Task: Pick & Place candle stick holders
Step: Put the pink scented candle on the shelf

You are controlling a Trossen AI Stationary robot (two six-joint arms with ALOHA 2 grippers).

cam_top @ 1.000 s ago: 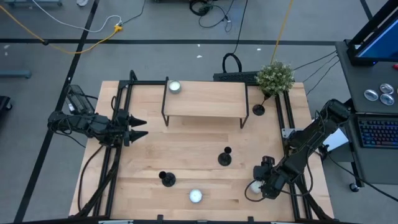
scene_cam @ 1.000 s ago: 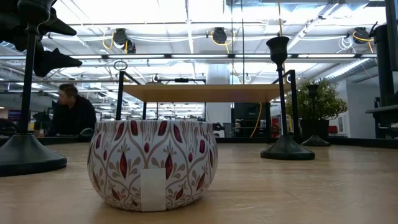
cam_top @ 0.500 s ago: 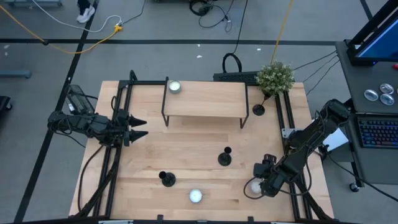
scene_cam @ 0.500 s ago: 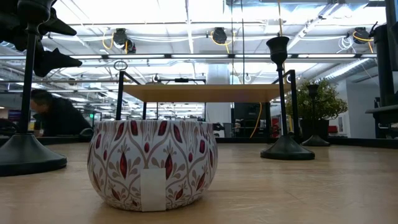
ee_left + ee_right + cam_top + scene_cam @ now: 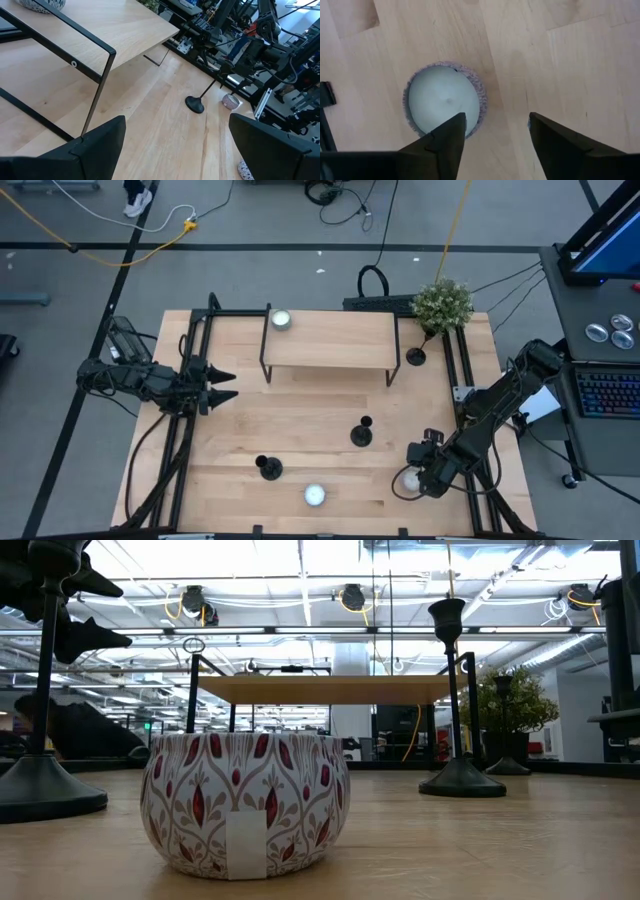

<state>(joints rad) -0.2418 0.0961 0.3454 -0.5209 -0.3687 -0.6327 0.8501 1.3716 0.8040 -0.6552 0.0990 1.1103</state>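
Three black candle stick holders stand upright on their disc bases on the wooden table: one near the middle (image 5: 362,433), one toward the near edge (image 5: 268,468), one at the far right (image 5: 416,357) beside a plant. The middle one shows in the left wrist view (image 5: 196,104). My left gripper (image 5: 228,384) is open and empty at the table's left side, pointing right. My right gripper (image 5: 415,478) is open at the near right, pointing down over a white candle in a tin (image 5: 444,99), which lies by one finger (image 5: 442,142). It holds nothing.
A wooden riser shelf (image 5: 328,338) on black legs stands at the far middle, with a candle tin (image 5: 281,319) on it. A patterned candle tin (image 5: 245,802) sits at the near edge. A potted plant (image 5: 442,303) stands at the far right. A person shows beyond the table (image 5: 75,730).
Neither arm nor any holder has visibly moved. The person in the room beyond the table has bent down lower.
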